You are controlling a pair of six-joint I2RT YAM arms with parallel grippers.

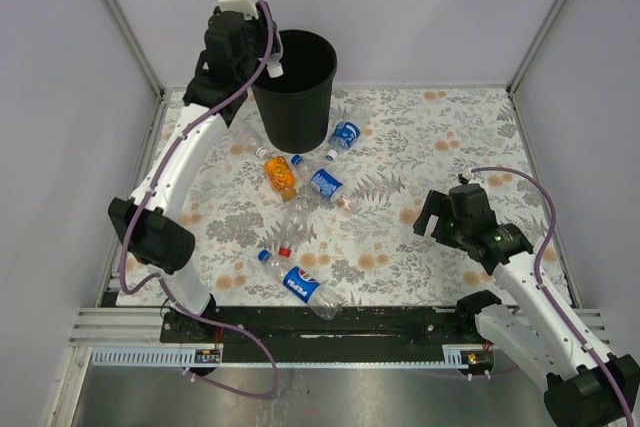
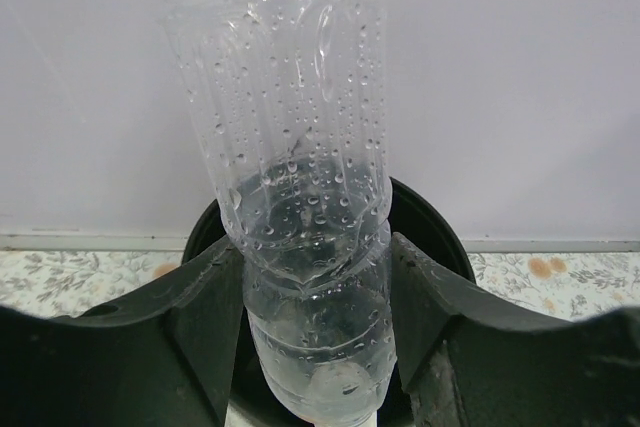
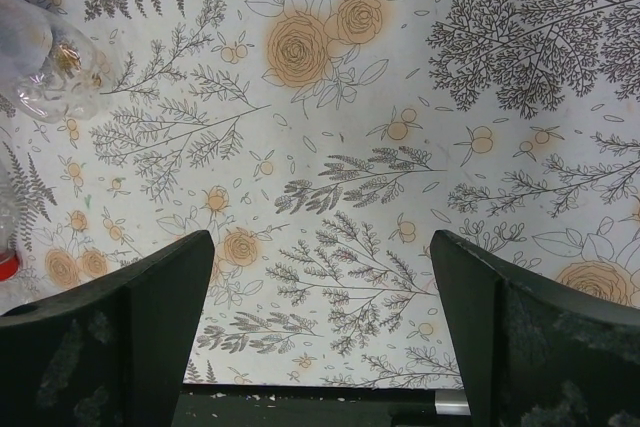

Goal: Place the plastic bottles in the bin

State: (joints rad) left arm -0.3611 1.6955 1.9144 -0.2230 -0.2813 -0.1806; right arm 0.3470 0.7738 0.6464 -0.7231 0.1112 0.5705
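Jaws clenched on a clear bottle (image 2: 290, 147), the left gripper (image 2: 315, 287) hangs it over the bin (image 2: 430, 222) while the right gripper (image 3: 320, 317) gapes empty above the table (image 3: 350, 97); it looks light, thin-walled, crushable, best pinched gently at its waist.

The left arm (image 1: 185, 152) reaches far forward and is raised high. The left gripper (image 2: 315, 287) has its jaws pressed on both sides of a clear bottle (image 2: 300, 147), apparently gripping it. The right arm (image 1: 530, 287) sits folded near its base. The right gripper (image 3: 320, 327) faces down, jaws spread wide.
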